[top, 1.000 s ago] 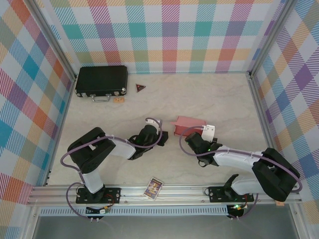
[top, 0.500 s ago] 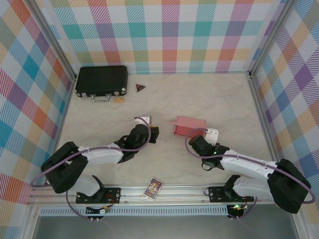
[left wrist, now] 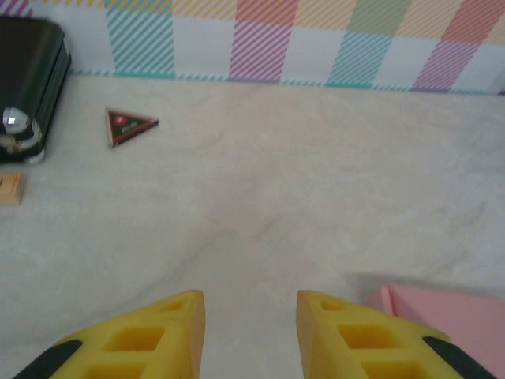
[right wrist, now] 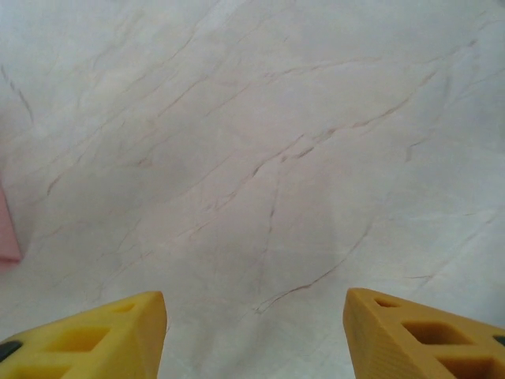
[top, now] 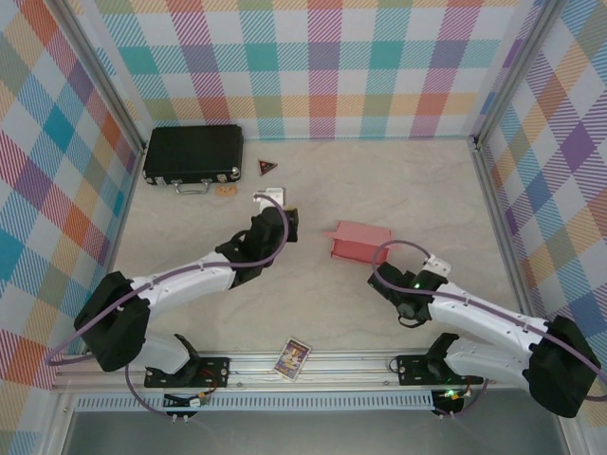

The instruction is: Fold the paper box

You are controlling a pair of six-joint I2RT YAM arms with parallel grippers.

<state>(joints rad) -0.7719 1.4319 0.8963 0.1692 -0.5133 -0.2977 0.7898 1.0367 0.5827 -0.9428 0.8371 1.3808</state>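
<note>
The paper box [top: 360,240] looks to me largely folded: it lies on the desk [top: 427,190] as a low closed shape with a raised near wall, not a flat cut-out. Its end flaps are not all tucked in, so I judge that folding in the ends is left. It sits a little toward 3 o'clock of the desk's middle. Its long axis runs roughly 9 to 3 o'clock, with the 3 o'clock end tipped slightly toward my bases and the darker long wall facing 6 o'clock. My left pincer [left wrist: 251,304] hovers at the box's 10 o'clock, near but apart, jaws narrowly parted and empty. My right pincer [right wrist: 254,304] is at the box's 4 o'clock, jaws wide, holding nothing over bare desk.
</note>
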